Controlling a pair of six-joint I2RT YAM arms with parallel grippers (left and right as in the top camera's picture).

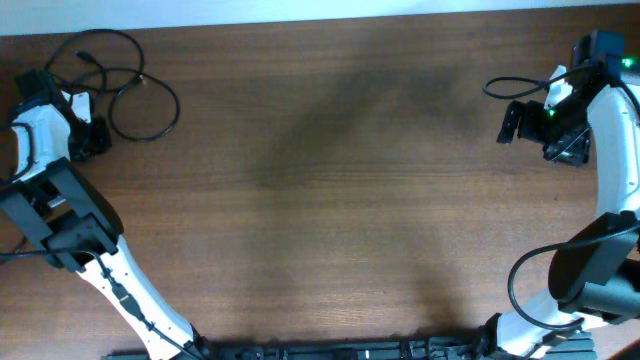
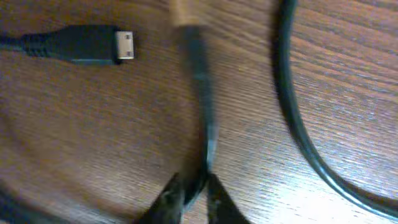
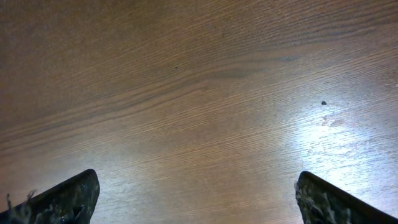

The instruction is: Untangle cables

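At my left claw [image 2: 193, 194]: my jaws are drawn narrow and pinch one strand of the cables [image 2: 203, 112] between the fingertips [image 2: 166, 202].
Gripped strand: it runs straight away from my left claw across the wood. It is blurred in the left wrist view, and its far end shows a pale brownish bit I cannot make out.
Plug [image 2: 96, 43]: it lies flat beyond my left claw and off to one side. The body is black with a silver-coloured metal tip, and the tip points toward the gripped strand but stays apart from it.
Second cord [image 2: 301, 134]: on the other side of my left claw from the plug, it sweeps past in a long curve without touching the gripped strand.
Loose loops [image 1: 146, 137]: from overhead the cables lie as open loops just beside my left claw, at the far corner of the surface. Some strands cross one another there, and one round loop spreads out away from my left claw.
Surface [image 1: 320, 200]: brown wood with a plain grain.
Right claw [image 3: 196, 205]: it hangs well apart from my left claw, at the opposite far corner. Its jaws are spread wide, and only wood grain shows between the fingertips [image 3: 68, 199].
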